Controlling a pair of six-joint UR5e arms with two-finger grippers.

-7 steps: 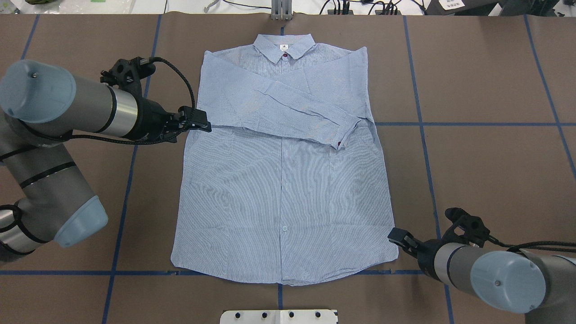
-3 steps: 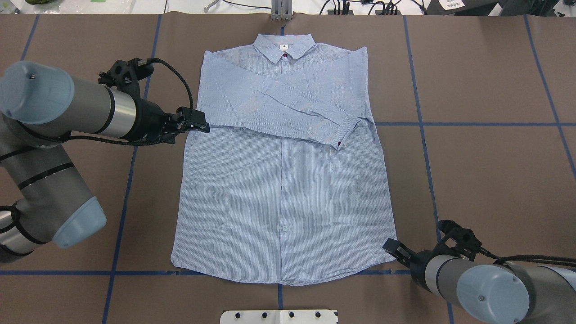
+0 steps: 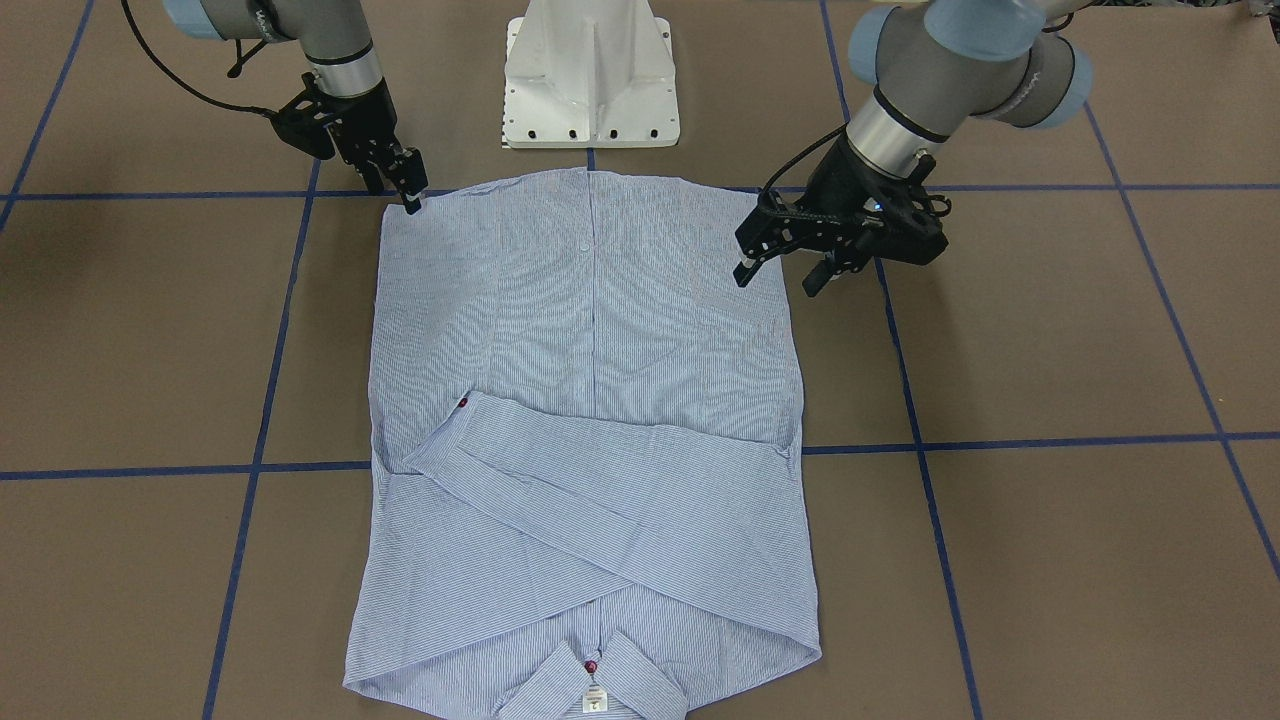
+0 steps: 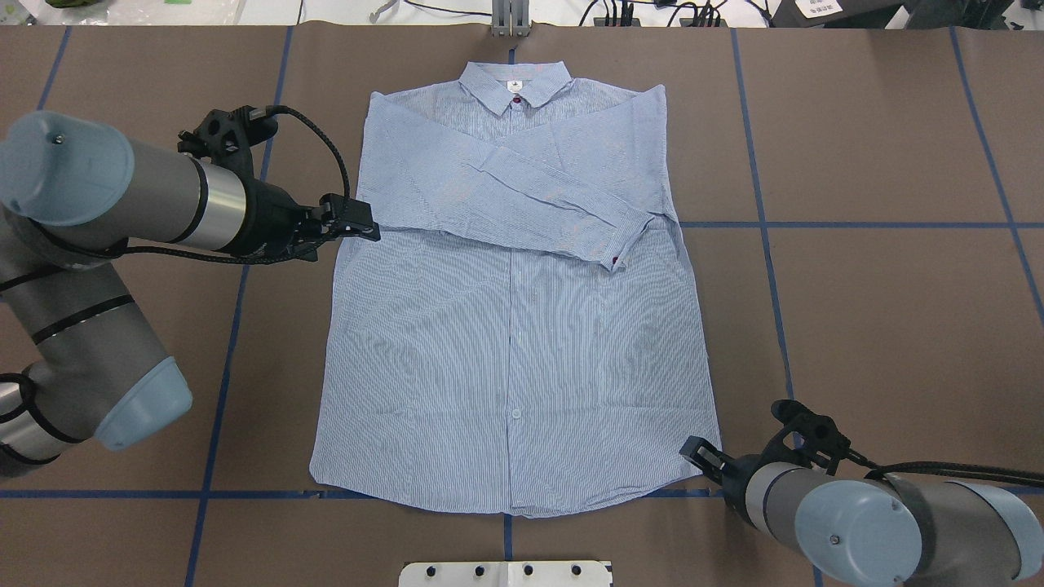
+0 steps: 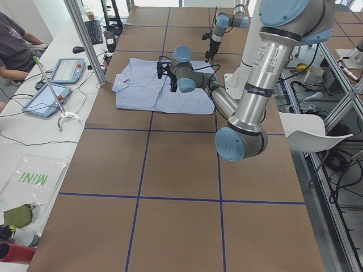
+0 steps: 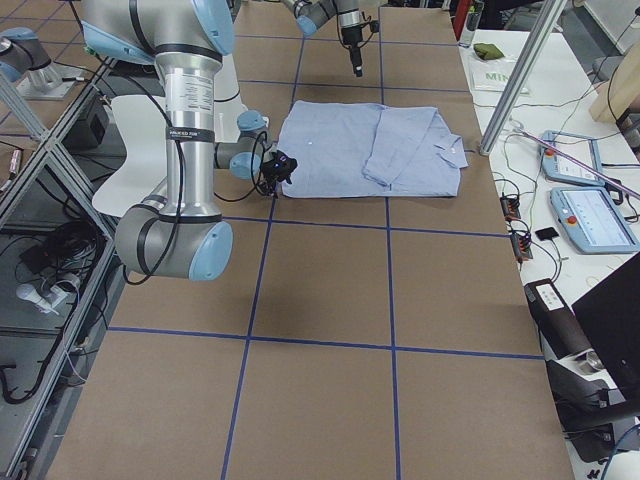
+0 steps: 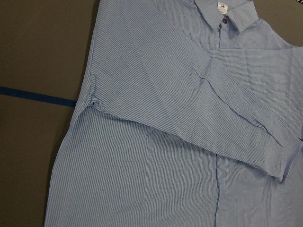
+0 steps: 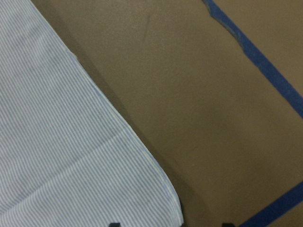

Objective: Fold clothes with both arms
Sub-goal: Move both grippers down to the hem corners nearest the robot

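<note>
The brown worktop (image 4: 856, 326), matte and gridded with blue tape (image 4: 856, 225), carries the striped button-up shirt (image 4: 514, 350) at its centre. In the overhead view the shirt lies front up, collar at 12 o'clock and hem at 6, with both sleeves crossed over the chest. The cloth looks thin and limp, so it will probably sag and slip when lifted.

The step in hand appears to be taking hold for a fold. The left gripper (image 3: 780, 275) hovers at the shirt's 10 o'clock edge by the armpit, fingers spread. The right gripper (image 4: 693, 450) sits low at the rounded 5 o'clock hem corner (image 8: 163, 194), fingers apart on either side of it. Each should pinch both layers right at the edge. Then both should rise together, keeping the cloth taut.

A small dark red button (image 4: 517, 101) and a white neck label (image 4: 514, 86) sit at the collar.
</note>
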